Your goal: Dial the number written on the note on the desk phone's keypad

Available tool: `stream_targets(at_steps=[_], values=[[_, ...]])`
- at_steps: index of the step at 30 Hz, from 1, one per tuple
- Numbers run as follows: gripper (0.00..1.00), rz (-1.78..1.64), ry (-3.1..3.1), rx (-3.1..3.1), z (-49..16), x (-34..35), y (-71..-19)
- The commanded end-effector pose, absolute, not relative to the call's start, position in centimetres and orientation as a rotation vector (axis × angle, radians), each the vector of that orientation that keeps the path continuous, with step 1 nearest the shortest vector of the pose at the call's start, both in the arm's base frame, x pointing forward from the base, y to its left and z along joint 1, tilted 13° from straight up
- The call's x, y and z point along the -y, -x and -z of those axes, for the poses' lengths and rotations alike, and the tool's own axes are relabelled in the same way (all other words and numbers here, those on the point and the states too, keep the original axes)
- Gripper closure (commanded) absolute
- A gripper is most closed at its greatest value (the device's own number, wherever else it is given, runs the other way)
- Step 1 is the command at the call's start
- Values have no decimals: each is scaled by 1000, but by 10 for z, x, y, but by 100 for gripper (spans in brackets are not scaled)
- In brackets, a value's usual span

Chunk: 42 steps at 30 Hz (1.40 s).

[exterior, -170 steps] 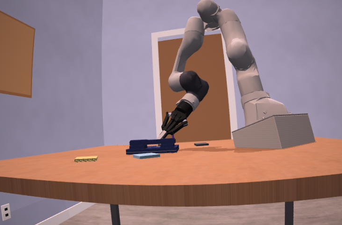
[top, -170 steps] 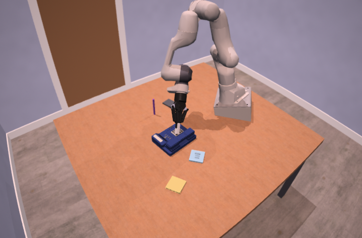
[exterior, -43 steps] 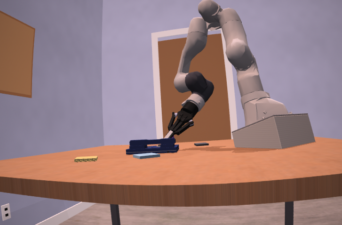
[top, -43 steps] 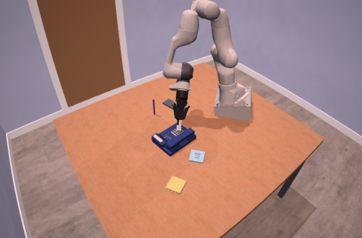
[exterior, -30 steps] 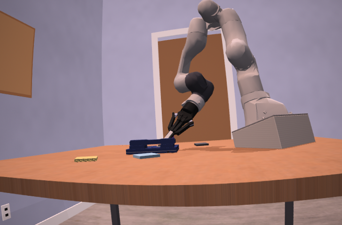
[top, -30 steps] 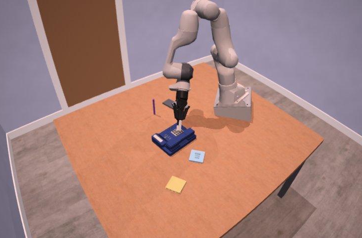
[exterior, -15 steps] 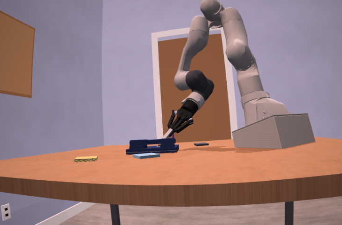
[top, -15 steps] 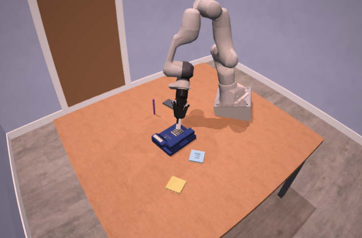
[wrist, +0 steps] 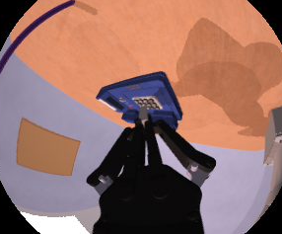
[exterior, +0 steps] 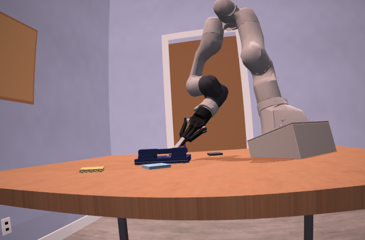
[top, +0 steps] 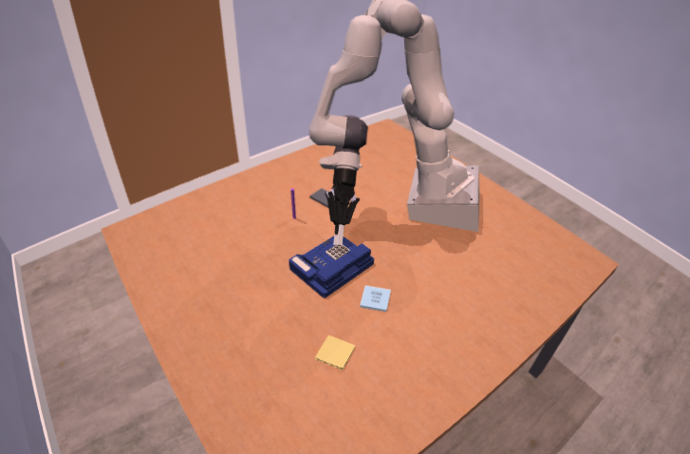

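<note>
The blue desk phone (top: 324, 288) (exterior: 171, 161) (wrist: 157, 77) lies on the table, its handset (top: 341, 265) (exterior: 162, 151) in the cradle. The keypad (top: 338, 251) (wrist: 149, 103) has pale keys. My gripper (top: 338, 236) (exterior: 178, 142) (wrist: 144, 111) is shut and empty, slanting down with its pale fingertips together at the keypad's edge, the far edge in the top view. The tips hide part of the keypad, and I cannot tell whether they touch a key. The light blue note (top: 375, 297) (exterior: 156, 166) lies beside the phone, its grey markings too small to read.
A yellow pad (top: 335, 351) (exterior: 91, 169) lies farther out on the table. A thin purple stick (top: 293, 203) stands upright on the far side of the phone. A flat dark object (top: 319, 197) (exterior: 215, 153) lies behind my gripper. The arm's base block (top: 443, 213) (exterior: 315, 141) stands at the right.
</note>
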<state>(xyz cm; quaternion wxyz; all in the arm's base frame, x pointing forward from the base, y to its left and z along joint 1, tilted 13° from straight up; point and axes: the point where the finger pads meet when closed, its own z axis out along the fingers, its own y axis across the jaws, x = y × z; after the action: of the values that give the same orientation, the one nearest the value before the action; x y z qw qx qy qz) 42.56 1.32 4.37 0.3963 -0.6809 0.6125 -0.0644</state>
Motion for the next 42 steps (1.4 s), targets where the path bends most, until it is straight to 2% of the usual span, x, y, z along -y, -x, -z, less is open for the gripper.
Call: stream_targets(at_steps=[1,42], values=[[100,157,1715,-1559,-45,-11,-427],[100,157,1715,-1559,-37,-7,-429]])
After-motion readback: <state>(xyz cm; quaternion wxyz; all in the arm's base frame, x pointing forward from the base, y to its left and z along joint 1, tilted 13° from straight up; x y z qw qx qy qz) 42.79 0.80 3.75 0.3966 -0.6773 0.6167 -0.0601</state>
